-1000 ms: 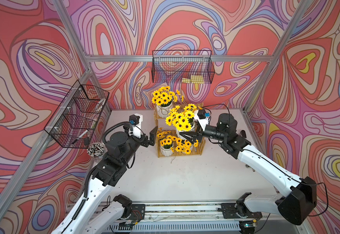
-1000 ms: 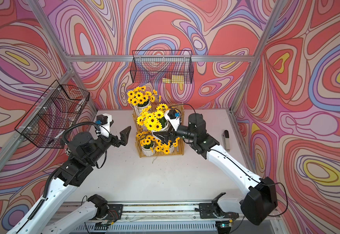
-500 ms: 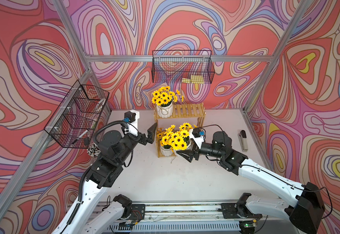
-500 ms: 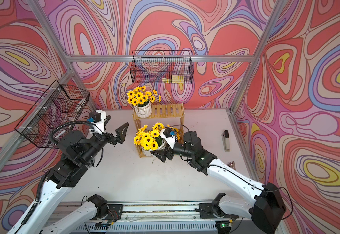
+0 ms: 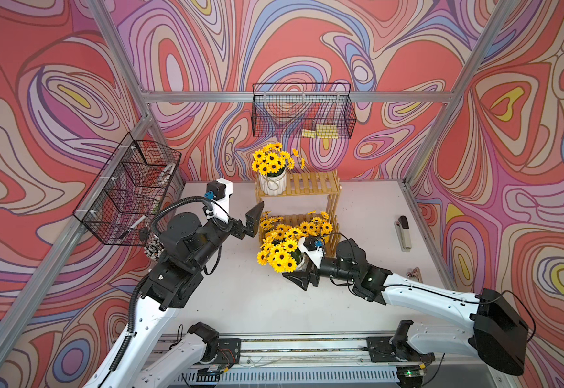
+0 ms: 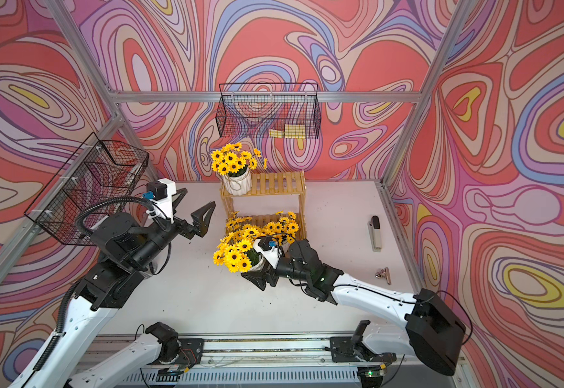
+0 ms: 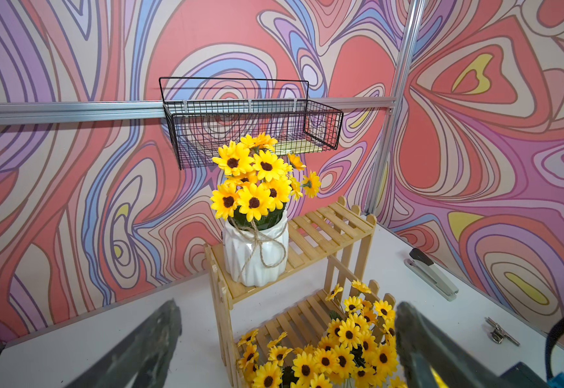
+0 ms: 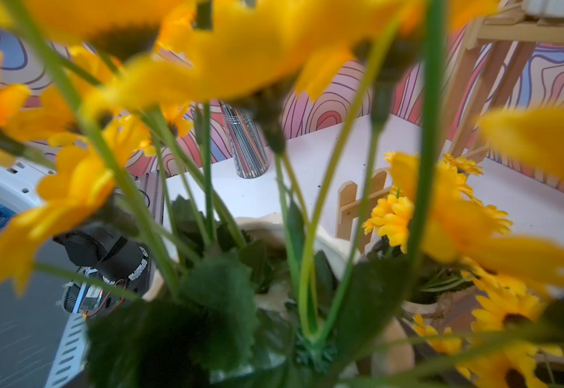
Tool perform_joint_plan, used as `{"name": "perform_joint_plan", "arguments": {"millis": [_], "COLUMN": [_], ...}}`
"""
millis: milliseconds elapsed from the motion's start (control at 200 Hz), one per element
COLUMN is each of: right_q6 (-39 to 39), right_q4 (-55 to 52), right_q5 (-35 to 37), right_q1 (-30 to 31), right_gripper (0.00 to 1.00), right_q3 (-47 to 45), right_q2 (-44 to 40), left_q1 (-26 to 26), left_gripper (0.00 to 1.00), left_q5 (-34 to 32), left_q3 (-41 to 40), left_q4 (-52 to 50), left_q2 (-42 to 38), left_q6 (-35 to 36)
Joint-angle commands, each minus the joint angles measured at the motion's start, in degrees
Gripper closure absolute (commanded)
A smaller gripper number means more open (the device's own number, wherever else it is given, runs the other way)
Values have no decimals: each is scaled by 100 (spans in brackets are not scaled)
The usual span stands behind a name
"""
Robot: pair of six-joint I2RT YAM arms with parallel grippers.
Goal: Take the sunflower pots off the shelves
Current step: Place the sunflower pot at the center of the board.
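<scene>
Where the white table (image 5: 257, 302) meets the back wall, the shelves (image 5: 311, 183) stand, the left gripper (image 6: 200, 196) hanging beside them with fingers spread wide and empty; the right gripper (image 5: 299, 270) clasps one sunflower pot (image 5: 280, 255) low in front of the rack, a second pot (image 5: 273, 184) sits on the top tier's left end, more sunflowers (image 5: 314, 226) crowding the lower tier.

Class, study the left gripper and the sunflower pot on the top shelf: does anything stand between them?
Nothing visible does. The left gripper, jaws open, faces the sunflower pot on the top shelf across open air; the left wrist view shows the pot whole. The lower shelf's sunflowers sit below that line.
</scene>
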Motion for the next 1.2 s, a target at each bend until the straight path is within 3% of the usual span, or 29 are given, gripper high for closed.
{"name": "perform_joint_plan", "arguments": {"millis": [0,446,1197], "right_q6": [239,387,650], "right_q4": [1115,2027,2882], "right_q5": [167,522,642], "right_q1": [118,840,1109], "right_gripper": [100,100,100], "right_q3": [-52,184,1089], "right_q2": [235,1556,3673], "left_q1": [51,51,51], "left_gripper": [0,0,0], "left_q5": [150,293,344], "left_q3": [116,-52,-462], "left_q4": [9,34,173], "left_q2": [-22,-138,-365], "left_q6": [-63,-215,-422]}}
